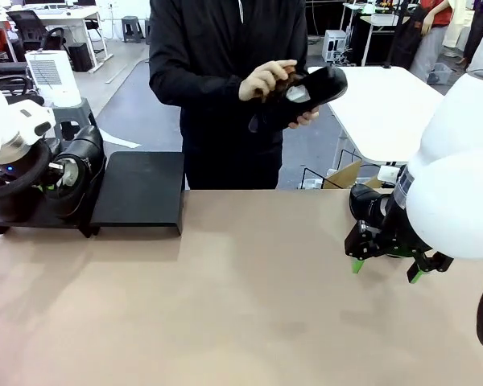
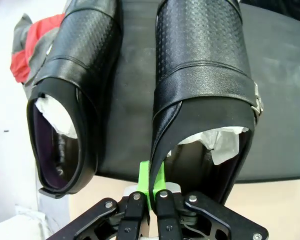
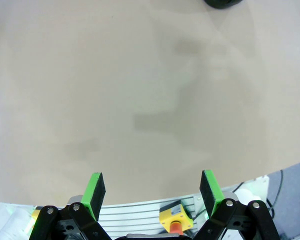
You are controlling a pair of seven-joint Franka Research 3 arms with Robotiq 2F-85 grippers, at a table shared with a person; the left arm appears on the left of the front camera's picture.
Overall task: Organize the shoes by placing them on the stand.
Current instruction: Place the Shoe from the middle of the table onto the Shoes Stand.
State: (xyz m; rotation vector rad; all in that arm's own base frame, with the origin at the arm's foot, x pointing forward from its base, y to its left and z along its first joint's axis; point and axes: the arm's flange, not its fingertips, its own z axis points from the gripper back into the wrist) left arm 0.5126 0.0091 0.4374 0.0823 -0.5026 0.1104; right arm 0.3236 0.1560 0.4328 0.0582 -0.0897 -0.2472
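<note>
Two glossy black shoes stuffed with white paper lie side by side on the black stand [image 2: 282, 105]. My left gripper [image 2: 151, 181] is shut on the heel rim of the right one [image 2: 202, 75]; the other shoe [image 2: 72, 95] lies free beside it. In the front view this happens at the far left, where the shoe [image 1: 82, 154] rests on the stand [image 1: 141, 191]. Across the table a person holds a third shoe [image 1: 315, 92] and works a brown brush [image 1: 280, 83] on it. My right gripper [image 1: 386, 269] hovers open over the tabletop, its green pads [image 3: 95, 192] wide apart around nothing.
The tan table [image 1: 225, 305] stretches between the arms. The stand's right half is bare. A yellow box with a red button [image 3: 172, 218] sits below the table edge in the right wrist view. A red and grey cloth [image 2: 27, 45] lies beyond the stand.
</note>
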